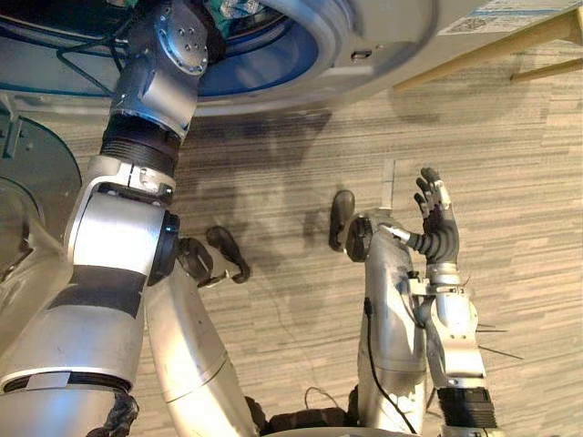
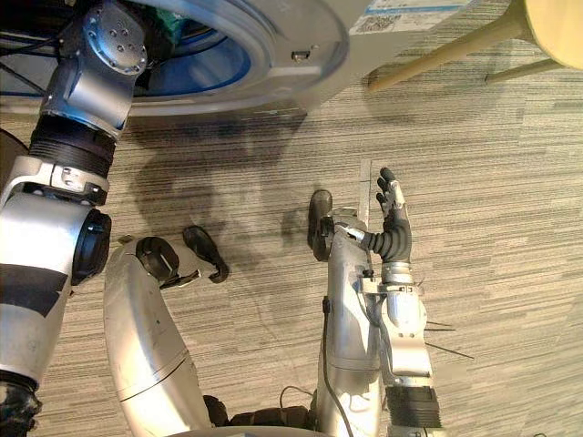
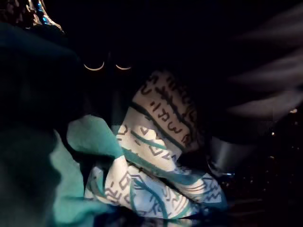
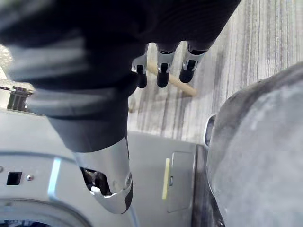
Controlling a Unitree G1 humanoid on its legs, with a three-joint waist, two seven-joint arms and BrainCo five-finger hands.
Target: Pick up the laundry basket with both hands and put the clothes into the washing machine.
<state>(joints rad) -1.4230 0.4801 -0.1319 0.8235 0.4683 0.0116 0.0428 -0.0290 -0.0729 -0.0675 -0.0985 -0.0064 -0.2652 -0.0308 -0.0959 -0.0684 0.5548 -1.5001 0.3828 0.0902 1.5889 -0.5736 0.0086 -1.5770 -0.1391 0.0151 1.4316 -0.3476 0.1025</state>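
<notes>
L arm (image 1: 150, 100) up into washing machine (image 1: 364, 50). L hand (image 3: 262, 106) dim inside, spread or curled: can't tell. Clothes (image 3: 156, 156), teal & white patterned, heaped inside machine. R hand (image 1: 435, 218) over floor (image 1: 519, 164), fingers straight, holding nothing.

This is a laundry corner of an indoor room, perhaps in a home, though the downward view leaves that unsure. A silver-grey front-loading washing machine (image 1: 383, 45) stands at the far side, with a round, blue-rimmed door opening (image 2: 223, 64). Teal and patterned clothes (image 3: 156, 156) lie in its dark drum. The floor (image 1: 510, 182) is finely striped grey-beige carpet. Pale wooden furniture legs (image 1: 483, 52) stand on it at the far right.
</notes>
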